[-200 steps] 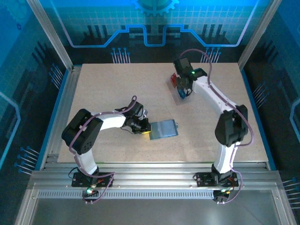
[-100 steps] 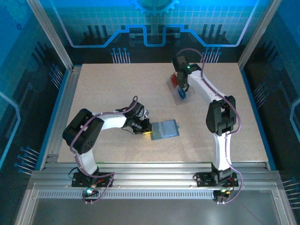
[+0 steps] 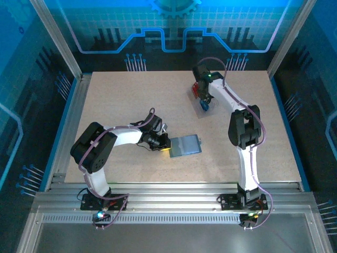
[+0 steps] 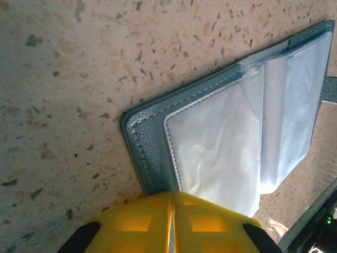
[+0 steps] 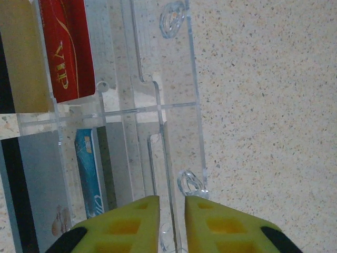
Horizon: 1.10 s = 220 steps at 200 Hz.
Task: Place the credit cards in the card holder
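The card holder [image 3: 185, 145], a teal-grey wallet, lies open mid-table with its pale inner pocket [image 4: 237, 137] facing up. My left gripper [image 3: 164, 144] is shut on the wallet's left edge [image 4: 152, 142], and a strip of teal shows between the yellow fingers [image 4: 131, 224]. A red credit card [image 5: 68, 50] and a blue one [image 5: 87, 174] stand in slots of a clear tray [image 5: 158, 105] at the back right. My right gripper [image 5: 172, 211] hangs over that tray [image 3: 200, 97], jaws a narrow gap apart astride a clear wall, right of the blue card.
A tan card [image 5: 23, 58] and a grey card with a black stripe [image 5: 37, 190] also sit in the clear tray. Bare speckled tabletop [image 5: 263, 132] lies to the tray's right. Metal frame posts and blue panels enclose the table.
The right arm folded its elbow in towards the tray and its jaws narrowed over the clear wall. The left gripper and the wallet stayed where they were.
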Each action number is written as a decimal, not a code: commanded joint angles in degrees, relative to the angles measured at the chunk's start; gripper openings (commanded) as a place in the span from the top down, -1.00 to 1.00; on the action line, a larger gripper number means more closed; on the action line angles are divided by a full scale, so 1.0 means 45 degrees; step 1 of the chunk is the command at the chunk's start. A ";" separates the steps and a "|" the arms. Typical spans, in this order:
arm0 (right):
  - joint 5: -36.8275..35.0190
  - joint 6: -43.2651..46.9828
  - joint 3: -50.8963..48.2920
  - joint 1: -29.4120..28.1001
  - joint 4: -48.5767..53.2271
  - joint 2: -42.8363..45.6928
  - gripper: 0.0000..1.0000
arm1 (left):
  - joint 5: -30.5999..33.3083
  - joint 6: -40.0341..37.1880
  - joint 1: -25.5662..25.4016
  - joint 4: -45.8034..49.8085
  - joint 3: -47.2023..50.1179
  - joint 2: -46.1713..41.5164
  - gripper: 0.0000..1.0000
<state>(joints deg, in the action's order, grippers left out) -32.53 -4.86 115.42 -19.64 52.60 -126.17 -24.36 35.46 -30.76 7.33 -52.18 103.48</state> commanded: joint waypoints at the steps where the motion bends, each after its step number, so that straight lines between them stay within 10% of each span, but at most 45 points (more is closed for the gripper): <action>1: -0.0042 0.0023 0.0577 0.0253 0.0600 -0.0328 0.62 | -0.0192 -0.0136 -0.0175 0.0324 0.0226 0.0305 0.77; 155: -0.1121 0.0258 0.1989 -0.0039 0.1202 -0.0121 1.00 | -0.0233 -0.0126 -0.0186 0.0320 0.0190 0.0436 0.77; 220: -0.1160 -0.0401 -0.0321 -0.2087 0.0280 0.3080 1.00 | -0.0205 -0.0163 -0.0175 0.0381 0.0151 0.0500 0.77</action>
<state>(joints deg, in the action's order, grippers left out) -37.69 -4.49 119.35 -23.92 55.81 -122.34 -24.49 35.46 -30.76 7.20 -52.18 103.68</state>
